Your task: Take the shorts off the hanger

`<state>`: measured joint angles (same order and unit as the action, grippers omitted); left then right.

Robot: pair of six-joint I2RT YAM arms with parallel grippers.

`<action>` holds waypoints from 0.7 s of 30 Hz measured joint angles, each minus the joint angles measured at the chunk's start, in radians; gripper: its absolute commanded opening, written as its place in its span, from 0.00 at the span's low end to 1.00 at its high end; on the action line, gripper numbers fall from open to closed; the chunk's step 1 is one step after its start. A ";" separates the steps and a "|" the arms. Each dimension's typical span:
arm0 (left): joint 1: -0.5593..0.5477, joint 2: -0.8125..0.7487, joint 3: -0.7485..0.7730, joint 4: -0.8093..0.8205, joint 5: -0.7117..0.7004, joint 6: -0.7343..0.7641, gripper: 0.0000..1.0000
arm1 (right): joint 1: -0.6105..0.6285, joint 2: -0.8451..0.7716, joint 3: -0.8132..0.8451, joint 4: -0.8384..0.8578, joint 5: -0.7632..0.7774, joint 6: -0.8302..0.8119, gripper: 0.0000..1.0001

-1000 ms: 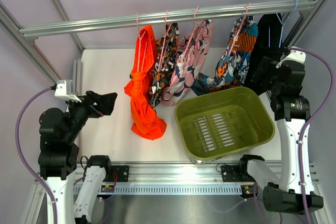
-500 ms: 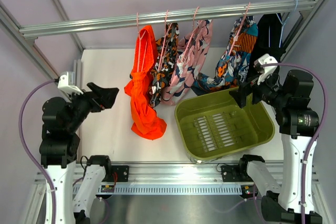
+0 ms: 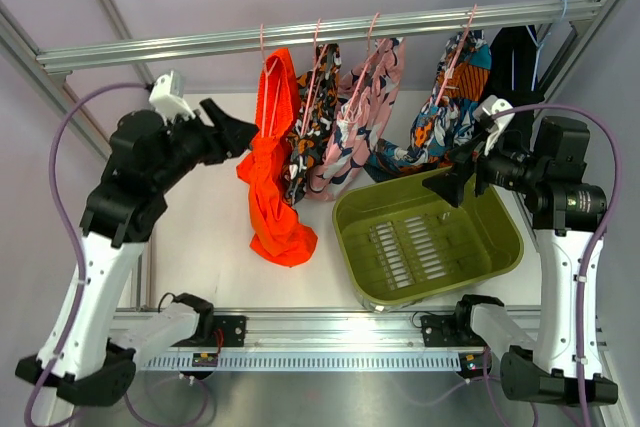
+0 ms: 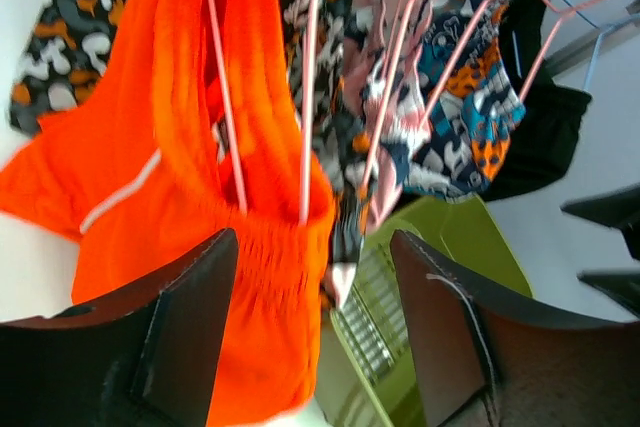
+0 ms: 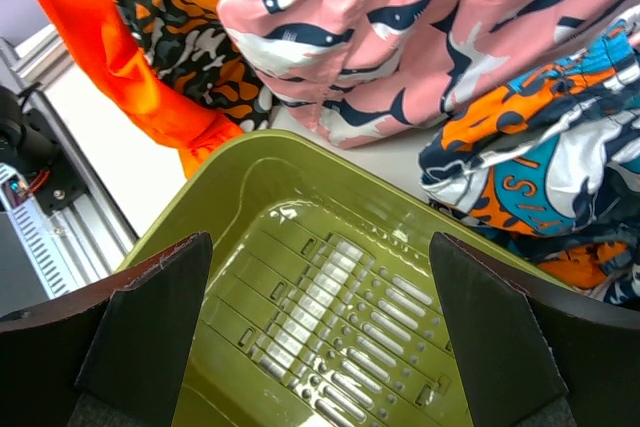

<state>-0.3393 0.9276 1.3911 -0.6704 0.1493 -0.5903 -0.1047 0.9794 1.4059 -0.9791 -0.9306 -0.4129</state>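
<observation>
The far rail [image 3: 200, 44] carries the shorts [image 3: 272, 182] a little left of its middle, left of the green tub [image 3: 343, 219]. The left gripper [image 3: 238, 133] is at their left edge, jaws apart, gripping nothing. The right gripper [image 3: 447, 183] is wide and empty above the tub. The hanger [image 4: 226, 107] runs through the shorts' waist.

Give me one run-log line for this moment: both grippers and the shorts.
left gripper: open, at shorts waist | right gripper: open, above green tub | shorts: on hanger
</observation>
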 measured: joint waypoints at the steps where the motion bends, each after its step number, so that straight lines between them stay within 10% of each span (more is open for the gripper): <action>1: -0.019 0.043 0.039 0.002 -0.028 0.006 0.63 | 0.000 -0.001 0.000 0.001 -0.007 0.002 0.99; 21: -0.097 0.396 0.270 0.029 -0.200 0.120 0.44 | 0.000 -0.022 -0.061 0.073 -0.034 0.074 0.99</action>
<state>-0.4366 1.3231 1.6608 -0.6411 -0.0505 -0.4706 -0.1047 0.9573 1.3453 -0.9058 -0.9642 -0.3393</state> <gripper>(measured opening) 0.483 0.993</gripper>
